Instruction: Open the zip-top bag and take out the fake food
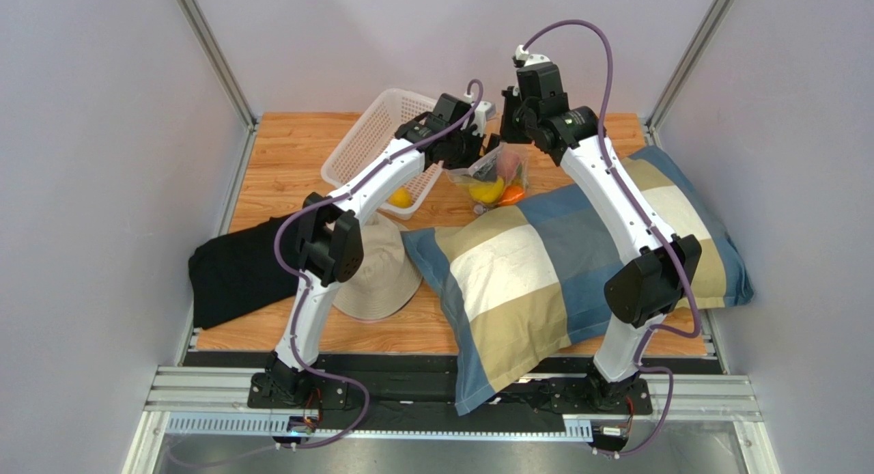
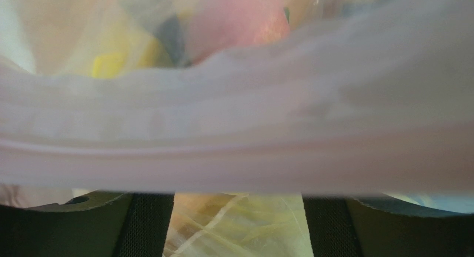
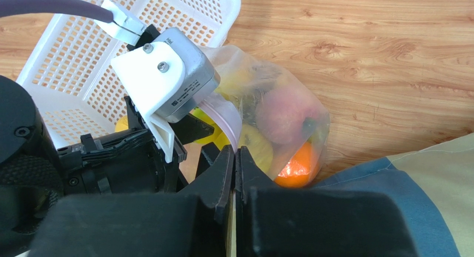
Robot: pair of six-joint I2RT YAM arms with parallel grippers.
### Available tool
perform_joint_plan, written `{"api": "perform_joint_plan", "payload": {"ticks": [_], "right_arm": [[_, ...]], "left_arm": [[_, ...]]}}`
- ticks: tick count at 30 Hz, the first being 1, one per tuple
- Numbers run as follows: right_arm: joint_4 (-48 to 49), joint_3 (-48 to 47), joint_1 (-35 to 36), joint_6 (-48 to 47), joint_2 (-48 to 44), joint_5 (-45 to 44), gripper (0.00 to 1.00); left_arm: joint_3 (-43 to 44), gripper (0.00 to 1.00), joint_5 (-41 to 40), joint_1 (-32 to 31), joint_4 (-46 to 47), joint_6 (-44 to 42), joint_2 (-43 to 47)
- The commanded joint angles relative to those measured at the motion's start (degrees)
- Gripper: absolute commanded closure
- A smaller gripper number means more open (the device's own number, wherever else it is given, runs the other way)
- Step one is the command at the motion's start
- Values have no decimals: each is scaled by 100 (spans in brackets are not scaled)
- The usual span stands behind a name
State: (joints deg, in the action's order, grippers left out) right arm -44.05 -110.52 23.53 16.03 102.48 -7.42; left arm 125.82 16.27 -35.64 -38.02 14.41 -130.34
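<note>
Zip strip of the zip-top bag (image 2: 239,151) runs crosswise before the released left pincer (image 2: 236,223). Right pincer (image 3: 234,157), clenched, pinches that strip. The bag lies on the counter (image 3: 361,46) between basket (image 3: 183,18) and pillow (image 3: 400,212), closed end toward the pillow, fake food (image 3: 284,112) inside.

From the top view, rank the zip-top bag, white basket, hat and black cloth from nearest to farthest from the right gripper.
1. zip-top bag: far middle, its strip pinched in the right gripper.
2. white basket: just left of the bag.
3. hat: toward the near edge, left of centre.
4. black cloth: far left, beyond the hat.
</note>
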Motion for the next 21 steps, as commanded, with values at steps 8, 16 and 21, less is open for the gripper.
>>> {"api": "perform_joint_plan", "payload": {"ticks": [8, 16, 21], "right_arm": [[266, 92, 11, 128, -114, 92, 100], [213, 180, 11, 269, -123, 180, 100], [213, 153, 3, 242, -70, 180, 100]], "left_arm": [[-101, 7, 245, -22, 22, 43, -131], [-40, 11, 96, -40, 585, 255, -421], [-31, 10, 60, -49, 542, 255, -641]]}}
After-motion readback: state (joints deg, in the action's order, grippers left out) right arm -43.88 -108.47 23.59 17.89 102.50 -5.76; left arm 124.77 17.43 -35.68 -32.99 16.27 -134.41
